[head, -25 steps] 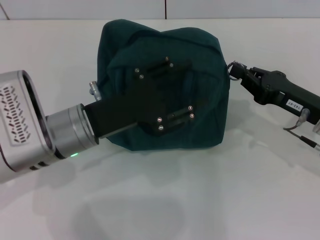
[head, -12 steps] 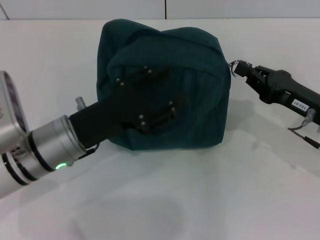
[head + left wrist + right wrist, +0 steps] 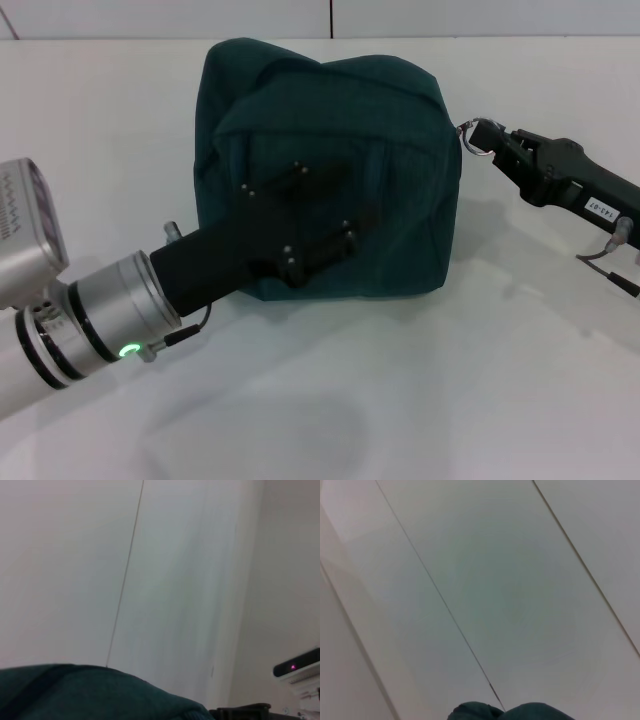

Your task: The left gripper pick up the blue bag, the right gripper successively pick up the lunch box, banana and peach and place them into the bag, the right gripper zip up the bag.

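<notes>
1. Blue bag point(image 3: 330, 150) sits upright on the white counter point(image 3: 400, 400), centre of the head view, toward the far side; it looks dark teal.
2. Bag top is bunched and looks closed; nothing of the contents shows.
3. Left claw point(image 3: 300, 225) is in front of the near-left face of the bag, its black body overlapping the fabric. Fingers merge with the dark cloth, but they are part open.
4. Left arm comes in from the near-left corner, silver wrist cuff with a green light point(image 3: 128, 350) low on it.
5. Right claw point(image 3: 490, 143) is at the right edge of the bag, just off its upper right corner.
6. Its tips are closed on a small metal zipper ring point(image 3: 478, 134) that hangs at the bag's right side.
7. Right arm runs off to the right edge, with a white label on it and thin cables below.
8. Left wrist view: a strip of the bag fabric point(image 3: 90, 692), the wall behind and part of the right arm at lower right.
9. Right wrist view: a sliver of bag point(image 3: 510, 712), rest is wall panels.
</notes>
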`<state>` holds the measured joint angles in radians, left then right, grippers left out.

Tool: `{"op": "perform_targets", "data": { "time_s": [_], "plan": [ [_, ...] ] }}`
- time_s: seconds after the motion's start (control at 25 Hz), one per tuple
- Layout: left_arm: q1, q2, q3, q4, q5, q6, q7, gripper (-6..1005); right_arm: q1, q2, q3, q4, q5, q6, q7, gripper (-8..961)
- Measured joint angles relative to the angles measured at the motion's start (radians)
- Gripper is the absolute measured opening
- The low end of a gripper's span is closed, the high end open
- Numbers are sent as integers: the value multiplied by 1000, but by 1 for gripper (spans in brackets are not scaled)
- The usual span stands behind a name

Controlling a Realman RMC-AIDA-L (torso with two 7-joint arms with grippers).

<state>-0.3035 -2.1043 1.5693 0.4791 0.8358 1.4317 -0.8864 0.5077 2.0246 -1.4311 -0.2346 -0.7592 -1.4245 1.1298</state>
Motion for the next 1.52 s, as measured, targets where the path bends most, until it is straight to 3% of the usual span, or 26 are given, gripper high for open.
{"op": "perform_targets", "data": {
  "time_s": [0.52, 0.76, 1.2, 1.52],
  "plan": [
    [-35, 3, 97, 18, -40, -54, -41, 591, -23, 0, 0, 0, 4, 0, -9, 14],
    [-48, 5, 97, 19, -57, -51, -35, 385, -28, 0, 0, 0, 10, -3, -10, 14],
    [-48, 9, 78, 14, -98, -40, -33, 143, -29, -2, -1, 0, 10, 54, -23, 14],
    [-48, 10, 76, 11, -133, -40, -32, 79, -26, -1, -12, 0, 2, 130, -24, 14]
  ]
}}
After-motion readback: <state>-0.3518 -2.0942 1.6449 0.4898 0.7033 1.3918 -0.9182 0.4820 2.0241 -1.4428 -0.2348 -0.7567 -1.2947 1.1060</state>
